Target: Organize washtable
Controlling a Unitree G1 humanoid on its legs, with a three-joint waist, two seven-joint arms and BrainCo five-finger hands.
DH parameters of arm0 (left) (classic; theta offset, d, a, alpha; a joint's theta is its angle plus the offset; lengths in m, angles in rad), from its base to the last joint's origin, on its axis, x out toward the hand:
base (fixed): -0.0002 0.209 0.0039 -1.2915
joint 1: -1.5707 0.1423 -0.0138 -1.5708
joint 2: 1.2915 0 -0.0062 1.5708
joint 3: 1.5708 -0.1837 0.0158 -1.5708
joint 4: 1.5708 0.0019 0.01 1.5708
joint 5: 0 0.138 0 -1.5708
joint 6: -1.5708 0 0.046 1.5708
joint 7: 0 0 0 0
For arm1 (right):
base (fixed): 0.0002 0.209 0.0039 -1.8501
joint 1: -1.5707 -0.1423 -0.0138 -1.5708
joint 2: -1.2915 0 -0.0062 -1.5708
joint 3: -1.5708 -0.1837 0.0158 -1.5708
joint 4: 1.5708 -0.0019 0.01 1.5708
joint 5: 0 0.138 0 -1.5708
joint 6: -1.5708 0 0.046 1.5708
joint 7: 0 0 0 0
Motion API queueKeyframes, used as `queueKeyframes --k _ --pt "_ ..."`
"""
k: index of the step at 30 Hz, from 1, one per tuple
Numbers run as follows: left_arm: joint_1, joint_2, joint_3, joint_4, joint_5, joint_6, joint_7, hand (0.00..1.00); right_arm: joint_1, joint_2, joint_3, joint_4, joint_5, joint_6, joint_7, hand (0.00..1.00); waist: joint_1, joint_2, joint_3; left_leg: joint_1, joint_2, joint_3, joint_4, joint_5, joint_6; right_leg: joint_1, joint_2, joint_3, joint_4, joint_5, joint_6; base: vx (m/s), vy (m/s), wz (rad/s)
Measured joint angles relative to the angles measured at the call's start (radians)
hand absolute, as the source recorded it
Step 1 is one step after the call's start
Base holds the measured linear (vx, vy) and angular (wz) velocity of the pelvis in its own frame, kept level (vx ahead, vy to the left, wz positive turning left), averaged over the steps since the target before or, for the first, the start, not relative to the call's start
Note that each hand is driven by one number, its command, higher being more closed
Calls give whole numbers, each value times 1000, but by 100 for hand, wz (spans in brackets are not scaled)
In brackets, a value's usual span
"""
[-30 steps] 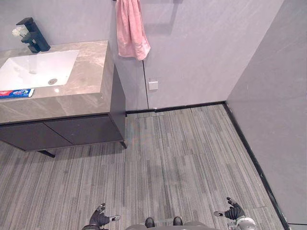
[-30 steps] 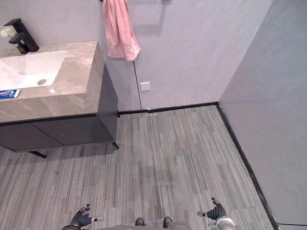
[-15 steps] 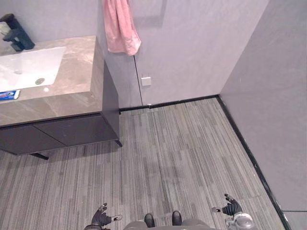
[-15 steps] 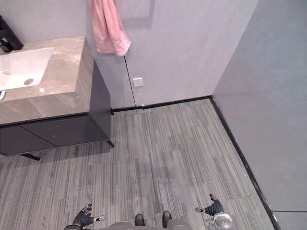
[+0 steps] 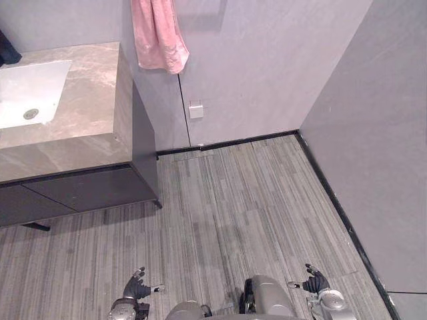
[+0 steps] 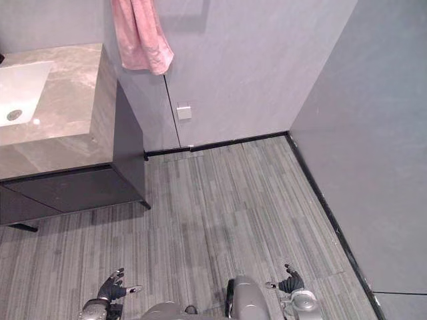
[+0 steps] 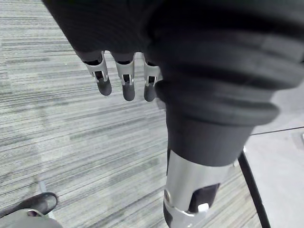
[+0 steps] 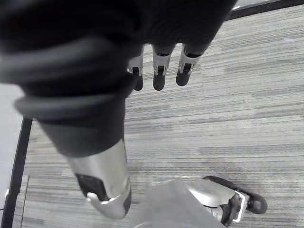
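Left hand (image 5: pixel 138 289), right hand (image 5: pixel 313 284) relaxed above floor (image 5: pixel 253 200)

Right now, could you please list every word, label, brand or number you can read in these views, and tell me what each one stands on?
None: no readable text shows anywhere.
The washtable, its sink, the pink towel and the small wall plate carry no print that can be made out.

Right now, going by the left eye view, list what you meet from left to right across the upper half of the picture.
sink → pink towel → white wall socket → grey side wall
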Motion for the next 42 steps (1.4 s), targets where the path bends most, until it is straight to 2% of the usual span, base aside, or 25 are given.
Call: queueKeyframes --k 2,3,4,6,7,9,10,13,16,18,20,21,22,23,24,26,27,28,30,33,36,37,39,40,42 --pt "-20 8 -2 -1 1 -3 0 0 16 -11 -1 0 -1 0 0 0 -17 -12 0 39 7 -20 -39 5 -50 2 12 8 -164 121 -19 455 -183 42" --pt "-32 9 -1 1 1 -5 0 0 29 -16 -7 2 -1 2 0 0 -25 -31 -4 70 19 -41 -44 -15 -85 -2 8 14 -129 212 -88 496 -240 23" --pt "-41 1 -3 0 1 -7 -2 0 27 -21 -12 0 -1 5 -1 0 -25 -6 -1 79 51 -38 -33 -6 -118 -19 24 -10 -73 172 -113 484 -253 15" --pt "-58 -8 -10 1 2 -5 -1 0 19 -19 -15 -4 -1 2 1 0 -29 0 -4 36 65 -56 55 39 -179 -11 31 -22 -62 121 -137 431 -238 2" --pt "-63 -13 -9 -2 2 -6 -1 0 20 -18 -19 -4 -1 1 1 0 -28 1 -4 9 73 -67 111 64 -183 5 35 -28 -76 113 -145 496 -270 15" --pt "-59 -40 -8 -12 1 -6 -2 0 40 -12 -21 2 3 3 0 0 -24 6 -4 -116 126 -122 450 132 -194 160 67 -42 -212 108 -151 481 -245 23" --pt "-56 -46 -8 -12 1 -5 -2 0 48 -10 -21 1 5 3 -1 0 -22 6 -4 -134 142 -121 534 131 -196 207 75 -47 -242 108 -151 504 -221 20" --pt "-36 -73 -8 -58 0 -5 -2 0 55 4 -23 -15 27 -2 -9 0 12 4 -6 -294 192 -75 762 91 -129 378 103 -32 -360 94 -162 346 -103 -2" --pt "-33 -79 -9 -68 -1 -4 -1 0 41 25 -53 -14 42 -3 -9 0 35 2 -5 -434 170 -26 627 61 -87 442 91 -11 -404 88 -151 234 16 -15" --pt "-28 -80 -13 -68 -1 -4 -1 0 41 29 -61 -14 44 -2 -11 0 40 -8 1 -463 116 -27 436 66 -92 481 61 -3 -417 70 -122 318 143 -13" --pt "-27 -81 -28 -68 -1 -4 -1 0 43 28 -76 -13 52 -2 -16 0 40 -2 -2 -471 70 -42 208 119 -101 503 40 4 -413 40 -88 298 207 -7" --pt "-22 -79 -28 -66 -1 -4 0 0 49 26 -79 -10 52 -1 -22 0 41 10 -5 -467 59 -55 138 230 -76 508 39 23 -398 8 -61 302 261 -34" --pt "-17 -70 -26 -65 -1 -3 1 0 46 35 -78 -10 52 -1 -23 0 55 4 -15 -458 39 -53 160 261 -28 510 17 50 -365 -29 -36 313 251 -37" --pt "-17 -66 -26 -65 -1 -3 1 0 47 40 -77 -12 51 -3 -22 0 58 -11 -21 -458 25 -42 170 237 -23 507 -2 53 -353 -42 -25 371 218 -22" --pt "-26 -65 -26 -64 -1 -3 1 0 59 40 -79 -10 51 -2 -22 0 62 -35 -24 -464 1 -30 201 189 -9 507 -31 56 -320 -64 -5 392 196 -1" --pt "-36 -66 -26 -57 0 -2 0 0 57 39 -80 -10 50 -1 -23 0 61 -44 -27 -457 -19 -27 243 140 11 479 -58 84 -215 -70 6 398 222 1" --pt "-35 -61 -25 -50 0 -2 0 0 57 42 -78 -9 50 -1 -21 0 63 -55 -33 -426 -33 -14 243 119 23 433 -80 118 -74 -63 20 405 213 -1" --pt "-31 -49 -25 -49 0 1 0 0 52 47 -78 -9 47 0 -20 0 60 -65 -33 -379 -50 -8 231 98 36 380 -100 153 86 -25 77 411 192 3" --pt "-31 -23 -25 -50 0 1 2 0 55 52 -76 -4 38 0 -15 0 58 -75 -33 -305 -63 -14 221 69 54 328 -111 173 270 -23 84 409 98 14" --pt "-29 0 -23 -50 -1 2 4 0 37 48 -34 -2 38 -3 -6 0 56 -72 -34 -196 -55 -33 141 60 52 248 -100 104 305 -63 23 364 5 13" --pt "-27 1 -17 -49 -1 2 4 0 35 47 -18 -2 37 -7 -3 0 34 -51 -24 -115 -10 -58 81 65 44 162 -39 60 118 -75 -6 381 -101 28" --pt "-26 -3 -17 -48 -1 2 4 0 36 44 -18 -2 37 -6 -3 0 24 -50 -24 -96 5 -72 71 66 31 133 -22 59 -4 -53 -1 272 -132 46" --pt "-24 -2 -19 -46 -1 1 2 0 58 44 -11 -1 37 -3 -4 0 9 -81 -34 -64 7 -95 48 57 -31 132 -12 77 -228 153 -17 399 -206 52" --pt "-29 -19 -24 -29 -1 2 1 0 75 31 -15 6 37 0 -4 0 9 -59 -33 -44 31 -121 35 38 -64 152 12 61 -231 228 -62 366 -196 24" --pt "-35 -26 -26 -28 -1 0 0 0 70 30 -28 0 37 0 -4 0 7 -43 -35 -38 56 -130 10 66 -106 152 27 45 -217 184 -83 320 -203 24"
